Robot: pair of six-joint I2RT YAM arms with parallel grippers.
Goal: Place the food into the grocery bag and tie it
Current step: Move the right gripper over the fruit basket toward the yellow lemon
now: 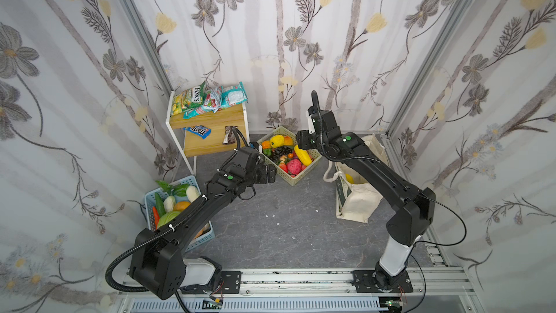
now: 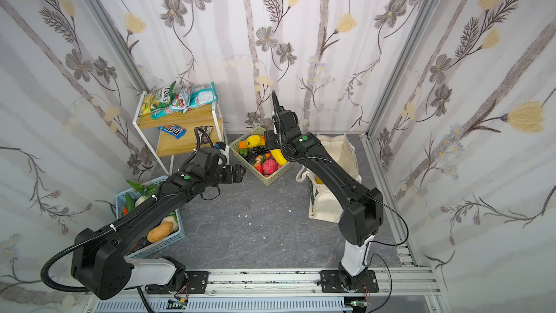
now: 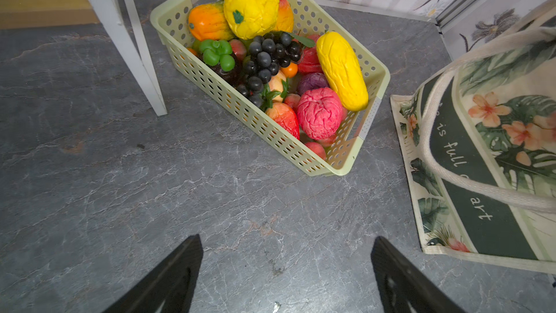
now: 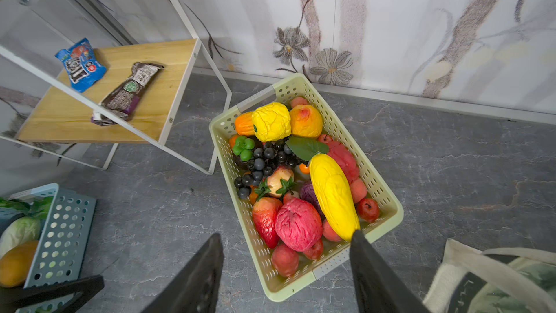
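Black right gripper (image 4: 287, 234) hung spread above the long yellow crinkled toy mango (image 4: 332, 194) in the beige lattice plastic basket (image 4: 301, 292); it looked light, squashy, best pinched mid-length. Left gripper (image 3: 287, 238) gaped too.

- The beige lattice basket (image 2: 278, 176) stands on the grey floor, full of toy fruit: a long yellow mango (image 2: 278, 157), a pink knobbly ball (image 2: 269, 166) and a dark grape bunch (image 2: 255, 151).
- The right gripper (image 2: 270, 141) hangs over the basket's far right part, its jaws hidden under the wrist.
- The left gripper (image 2: 238, 173) is just beside the basket's near left wall.
- The grocery bag (image 2: 326, 206) stands upright just right of the basket, with a yellow fruit (image 2: 319, 180) inside.
- A wooden shelf (image 2: 180, 146) stands left of the basket, holding the FOX'S packet (image 2: 156, 99) and the brown bar wrapper (image 2: 207, 131).
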